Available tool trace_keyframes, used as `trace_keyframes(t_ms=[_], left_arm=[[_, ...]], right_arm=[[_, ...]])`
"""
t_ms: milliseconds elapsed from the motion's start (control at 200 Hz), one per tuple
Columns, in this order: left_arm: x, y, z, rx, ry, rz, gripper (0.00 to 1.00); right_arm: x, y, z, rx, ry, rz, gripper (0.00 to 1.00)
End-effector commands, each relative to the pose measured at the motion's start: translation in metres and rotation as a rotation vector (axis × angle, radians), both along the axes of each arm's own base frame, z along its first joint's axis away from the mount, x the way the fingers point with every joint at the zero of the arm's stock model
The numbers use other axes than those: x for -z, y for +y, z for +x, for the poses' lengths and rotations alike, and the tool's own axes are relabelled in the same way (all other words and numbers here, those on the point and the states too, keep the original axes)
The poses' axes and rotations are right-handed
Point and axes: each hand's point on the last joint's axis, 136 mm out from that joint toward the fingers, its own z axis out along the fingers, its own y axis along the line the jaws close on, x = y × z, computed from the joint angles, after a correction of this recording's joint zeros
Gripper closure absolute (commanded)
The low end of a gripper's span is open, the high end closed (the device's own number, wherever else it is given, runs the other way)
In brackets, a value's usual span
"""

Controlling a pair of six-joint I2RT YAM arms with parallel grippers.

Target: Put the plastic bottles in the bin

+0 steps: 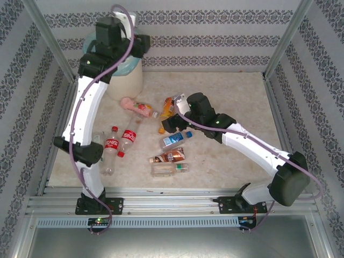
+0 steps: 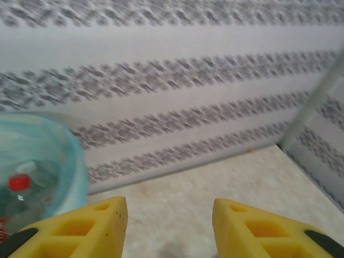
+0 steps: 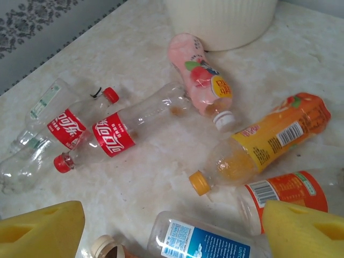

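Observation:
The bin [image 1: 124,80], cream-white with a turquoise liner [image 2: 59,161], stands at the table's back left. A red-capped clear bottle [image 2: 19,183] lies inside it. My left gripper [image 2: 169,204] hovers open and empty just right of the bin's rim. Several plastic bottles lie on the table: a pink one [image 3: 201,75], an orange one [image 3: 269,140], two red-labelled clear ones [image 3: 115,134] and a blue-labelled one [image 3: 207,242]. My right gripper [image 3: 172,215] hangs open above the blue-labelled bottle [image 1: 174,141], with an orange-labelled bottle [image 3: 285,193] by its right finger.
A brown bottle [image 1: 167,157] and a clear bottle [image 1: 169,169] lie nearer the front edge. Another clear bottle [image 3: 43,107] lies left of the red-labelled pair. Patterned walls and metal posts [image 1: 282,40] enclose the table. The right half of the tabletop [image 1: 242,102] is bare.

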Motion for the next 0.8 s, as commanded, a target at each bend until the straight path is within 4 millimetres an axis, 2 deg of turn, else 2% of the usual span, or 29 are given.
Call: trace_keyframes(t_ms=[0, 130, 200, 390, 535, 684, 794], left_arm=[[0.015, -0.011, -0.034, 0.049, 0.036, 0.061, 0.54], [0.044, -0.025, -0.070, 0.117, 0.054, 0.021, 0.54], [0.061, -0.023, -0.087, 0.141, 0.082, -0.001, 0.53], [0.115, -0.008, -0.130, 0.167, 0.180, 0.044, 0.52], [0.147, 0.008, -0.160, 0.172, 0.222, 0.098, 0.49], [0.167, 0.038, -0.171, 0.032, 0.224, 0.104, 0.48], [0.186, 0.048, -0.174, -0.025, 0.215, 0.074, 0.46]], right_arm=[[0.008, -0.007, -0.002, 0.073, 0.078, 0.006, 0.14], [0.017, -0.020, -0.005, 0.105, 0.081, -0.033, 0.14], [0.020, -0.025, -0.009, 0.101, 0.078, -0.059, 0.14], [0.023, -0.030, -0.017, 0.047, 0.054, -0.112, 0.15], [0.021, -0.025, -0.032, -0.099, -0.001, -0.160, 0.15], [0.018, -0.013, -0.048, -0.252, -0.124, -0.189, 0.15], [0.021, 0.000, -0.057, -0.369, -0.223, -0.249, 0.15]])
